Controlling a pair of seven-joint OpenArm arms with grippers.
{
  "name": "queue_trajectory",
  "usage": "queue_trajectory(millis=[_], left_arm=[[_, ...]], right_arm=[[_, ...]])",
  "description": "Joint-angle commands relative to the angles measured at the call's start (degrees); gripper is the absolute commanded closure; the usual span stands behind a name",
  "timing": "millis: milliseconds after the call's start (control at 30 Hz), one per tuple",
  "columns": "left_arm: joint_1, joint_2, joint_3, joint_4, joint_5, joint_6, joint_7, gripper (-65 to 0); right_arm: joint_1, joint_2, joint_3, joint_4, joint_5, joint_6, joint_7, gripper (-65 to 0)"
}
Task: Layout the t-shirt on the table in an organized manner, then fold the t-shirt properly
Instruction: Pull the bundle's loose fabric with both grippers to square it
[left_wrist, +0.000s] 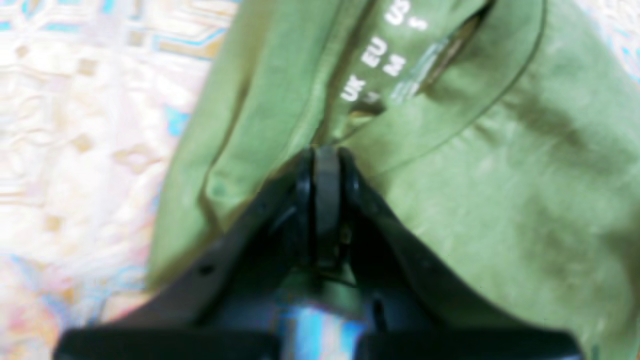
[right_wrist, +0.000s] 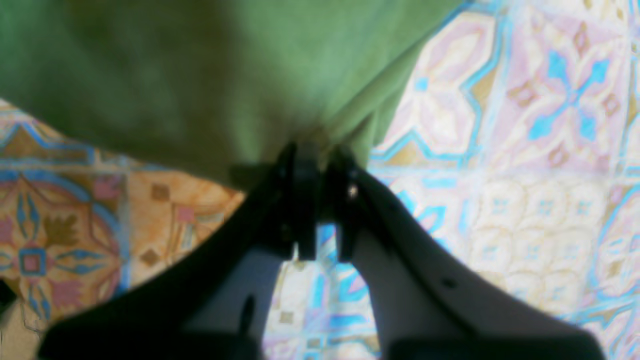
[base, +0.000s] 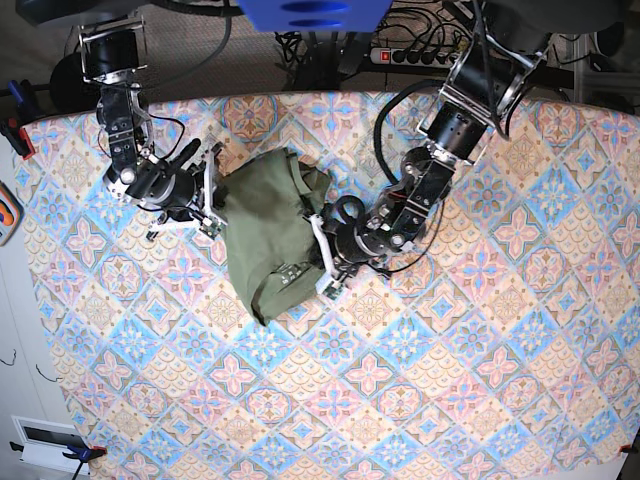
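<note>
- The t-shirt (base: 268, 232) lies bunched in a rumpled heap in the upper-left part of the base view, on the table (base: 480, 380), between the two arms.
- By my reading the task is at an early stage: the shirt is not yet spread flat, no sleeves or hem lie squared, and no fold is made. Laying out and all the folding remain.
- The left gripper (left_wrist: 326, 155) sits in the middle of the left wrist view with its jaws pressed together on a ridge of green cloth just below the neck opening, so it is pinching the t-shirt.
- The right gripper (right_wrist: 316, 150) in the right wrist view has its jaws nearly together at the tip, nipping the cloth at a gathered edge of the shirt; a narrow gap shows lower down between the fingers.
- Pale print inside the neck, in the upper middle of the left wrist view, reads "UK", "EU", "US", with an "M" beside "EU". Other marks and a small tag beside it are too blurred to read.
- No brand name can be made out.
</note>
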Motion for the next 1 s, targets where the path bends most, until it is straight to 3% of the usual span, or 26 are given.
queue_trajectory(millis=[0,133,300,500,733,833,967], left_arm=[[0.3,-1.7,-0.7,3.6,0.0,0.3,-1.0,-0.7],[6.6,-4.6,-5.9,12.7,0.0,0.3,-1.0,-0.7],[14.2,-4.6,-18.1,18.7,0.0,0.3,-1.0,-0.7],[19.6,-2.9,-26.0,20.1,-0.1,0.3,-1.0,-0.7],[25.1,-2.9,-28.7,23.7,-0.1,0.3,-1.0,-0.7],[25.4,-2.9,-28.5,24.6,-0.2,0.3,-1.0,-0.7],[26.3,-1.5,-28.5,26.5,-4.5,0.3,0.8,-0.7]], right_arm=[[1.0,0.7,1.8,1.7,0.5,-0.2,1.0,-5.2],[1.1,0.5,6.2,0.8,0.5,-0.2,1.0,-5.2],[9.4,0.3,7.0,-1.9,0.5,-0.2,1.0,-5.2],[13.7,-6.5,7.0,-7.2,0.5,-0.2,1.1,-5.2],[19.7,-7.6,3.6,-16.0,0.5,-0.2,1.9,-5.2],[19.7,-9.6,2.5,-18.8,0.5,-0.2,3.8,-5.2],[19.2,-11.7,2.0,-19.0,0.4,-0.2,4.0,-5.2]])
